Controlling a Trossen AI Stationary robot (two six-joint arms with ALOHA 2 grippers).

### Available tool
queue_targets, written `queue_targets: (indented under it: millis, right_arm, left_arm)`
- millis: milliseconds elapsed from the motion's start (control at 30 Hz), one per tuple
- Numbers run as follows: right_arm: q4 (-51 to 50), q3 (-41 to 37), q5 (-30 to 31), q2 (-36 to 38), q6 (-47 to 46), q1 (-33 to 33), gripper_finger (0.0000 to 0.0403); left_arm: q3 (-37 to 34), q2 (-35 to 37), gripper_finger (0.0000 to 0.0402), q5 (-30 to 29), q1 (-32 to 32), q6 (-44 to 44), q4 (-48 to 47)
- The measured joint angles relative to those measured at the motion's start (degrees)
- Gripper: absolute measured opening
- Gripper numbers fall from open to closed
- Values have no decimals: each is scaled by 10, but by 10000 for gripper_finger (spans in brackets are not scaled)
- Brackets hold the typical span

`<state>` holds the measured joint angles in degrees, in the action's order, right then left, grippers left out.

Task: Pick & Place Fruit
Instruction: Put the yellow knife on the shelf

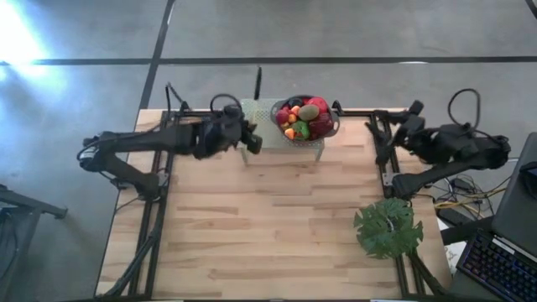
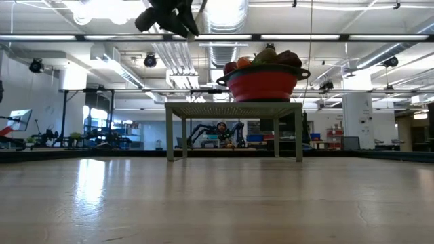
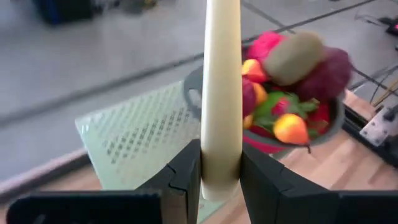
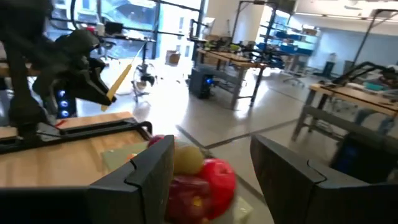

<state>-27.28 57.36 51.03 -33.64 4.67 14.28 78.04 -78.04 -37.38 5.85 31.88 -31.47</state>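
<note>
The fruit [image 1: 305, 117] sits piled in a round red bowl [image 2: 263, 83] — a brown kiwi [image 3: 293, 57] lies on top, tipped a little on its side. The bowl stands on a small pale green stand [image 1: 260, 113] at the far edge of the wooden table [image 1: 268, 235]. The left gripper [image 3: 221, 171] hangs above the stand, just beside the bowl, its fingers squeezed on a pale knife handle [image 3: 221, 93] that points straight out. The right gripper [image 4: 211, 168] waits near the bowl with fingers apart — nothing in them. A big green leaf [image 1: 388, 227] lies near the right edge. Most of the table is bare wood.
</note>
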Motion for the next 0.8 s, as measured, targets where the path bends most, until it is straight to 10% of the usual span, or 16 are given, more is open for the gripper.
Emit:
queue_targets:
  millis: [800]
  right_arm:
    - [-171, 118, 6, -2, 18, -6, 189]
  left_arm:
    - [52, -137, 94, 320, 173, 206, -116]
